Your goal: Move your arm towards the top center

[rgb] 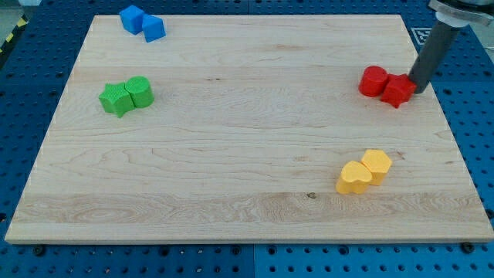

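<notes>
My tip [417,87] is at the view's right, touching the right side of a red star-like block [399,90]. A red cylinder [374,81] sits against that block's left. Two blue blocks lie at the top left: a blue cube [132,18] and a blue wedge-like block [153,28]. A green star-like block [116,100] and a green cylinder [140,91] sit together at the left. A yellow heart-shaped block [353,178] and a yellow hexagonal block [377,165] sit together at the lower right.
The blocks rest on a light wooden board [247,139]. The board lies on a blue perforated table [23,93]. The rod rises to the arm's body at the view's top right corner [455,9].
</notes>
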You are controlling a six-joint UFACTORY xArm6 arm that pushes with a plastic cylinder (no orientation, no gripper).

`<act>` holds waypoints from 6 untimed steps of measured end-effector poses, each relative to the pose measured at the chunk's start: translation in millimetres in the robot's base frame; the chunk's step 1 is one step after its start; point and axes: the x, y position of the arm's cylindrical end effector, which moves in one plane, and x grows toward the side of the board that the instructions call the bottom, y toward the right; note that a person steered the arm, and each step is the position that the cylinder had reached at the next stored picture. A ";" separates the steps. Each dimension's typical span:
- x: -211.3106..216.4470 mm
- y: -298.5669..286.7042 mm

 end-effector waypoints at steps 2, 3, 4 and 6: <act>-23.4 -30.3; -93.2 -41.0; -141.9 -79.2; -165.6 -160.3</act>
